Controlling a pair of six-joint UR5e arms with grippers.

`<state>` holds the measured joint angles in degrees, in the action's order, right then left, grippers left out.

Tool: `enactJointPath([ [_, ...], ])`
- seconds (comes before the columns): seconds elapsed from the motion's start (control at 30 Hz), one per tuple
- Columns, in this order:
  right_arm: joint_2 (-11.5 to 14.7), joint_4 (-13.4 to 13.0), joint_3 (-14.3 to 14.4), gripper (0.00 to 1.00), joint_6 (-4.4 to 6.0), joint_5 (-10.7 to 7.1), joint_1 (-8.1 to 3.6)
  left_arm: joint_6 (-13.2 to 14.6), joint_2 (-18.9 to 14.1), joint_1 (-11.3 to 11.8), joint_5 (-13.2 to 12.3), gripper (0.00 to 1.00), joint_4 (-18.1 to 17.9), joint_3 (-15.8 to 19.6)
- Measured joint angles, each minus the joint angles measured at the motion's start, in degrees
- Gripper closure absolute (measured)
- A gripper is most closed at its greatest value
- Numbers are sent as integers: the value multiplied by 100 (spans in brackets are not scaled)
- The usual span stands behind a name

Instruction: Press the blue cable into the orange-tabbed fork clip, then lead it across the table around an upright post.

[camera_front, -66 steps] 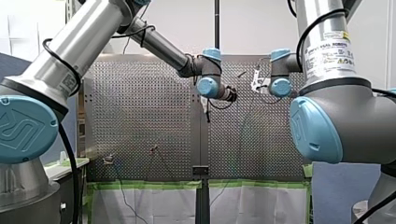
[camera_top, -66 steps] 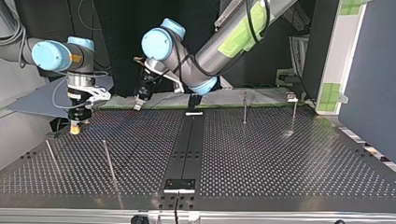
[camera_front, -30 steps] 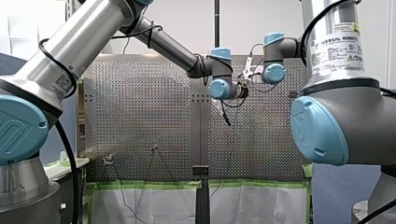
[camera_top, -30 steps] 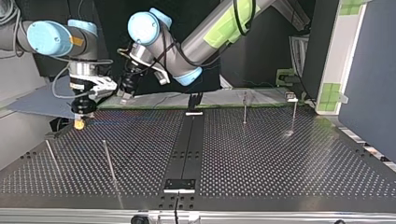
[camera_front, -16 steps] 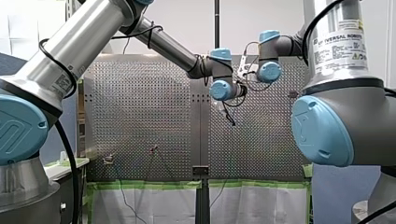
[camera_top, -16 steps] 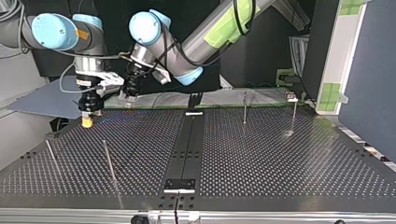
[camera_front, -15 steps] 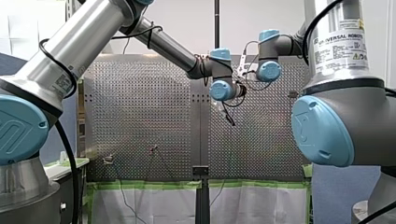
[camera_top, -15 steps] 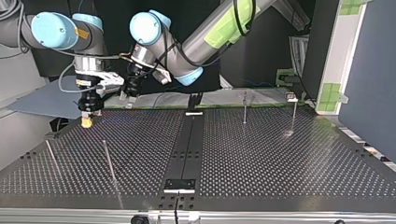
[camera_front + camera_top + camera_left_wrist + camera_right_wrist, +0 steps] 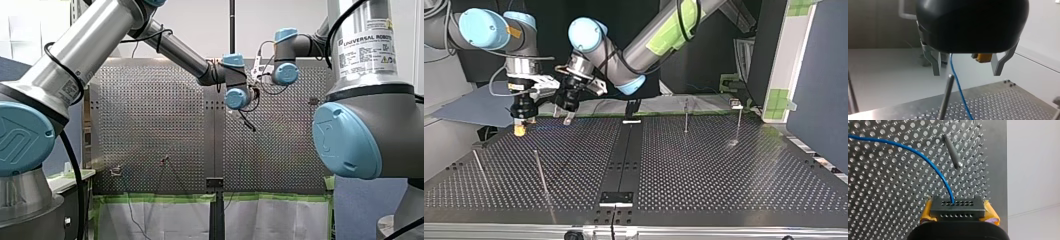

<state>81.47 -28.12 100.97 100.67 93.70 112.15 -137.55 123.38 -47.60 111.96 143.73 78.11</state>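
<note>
The blue cable point(image 9: 930, 163) curves over the perforated table and ends in a small black holed block point(image 9: 958, 210). My right gripper point(image 9: 959, 216) is shut on that block, a yellow pad on each side. An upright post point(image 9: 953, 157) stands just ahead of it. My left gripper point(image 9: 965, 73) is open, and the blue cable point(image 9: 958, 87) runs down between its metal fingers without touching them, beside a post point(image 9: 945, 97). In the top view my right gripper point(image 9: 519, 129) and my left gripper point(image 9: 566, 117) hang side by side over the table's far left corner.
Two leaning posts point(image 9: 541, 172) stand at the top view's near left. Two more uprights point(image 9: 685, 117) stand at its far right, one with a small clip point(image 9: 736, 105) on top. A black rail point(image 9: 624, 160) runs down the table's middle.
In the top view my right gripper has shifted a little to the right. My left gripper has swung down and left, close beside it, and now straddles the cable.
</note>
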Motion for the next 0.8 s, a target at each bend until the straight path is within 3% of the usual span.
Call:
enactJointPath([
  [0.27, 17, -1, -1, 100, 0, -4, 71, -139, 3, 89, 0, 0, -81, 17],
  [0.53, 87, -2, 0, 100, -13, -8, 148, -240, 3, 197, 3, 0, -411, 50],
  [0.8, 160, -7, -1, 100, -19, 6, 184, -222, 4, 304, 84, 0, -547, 89],
])
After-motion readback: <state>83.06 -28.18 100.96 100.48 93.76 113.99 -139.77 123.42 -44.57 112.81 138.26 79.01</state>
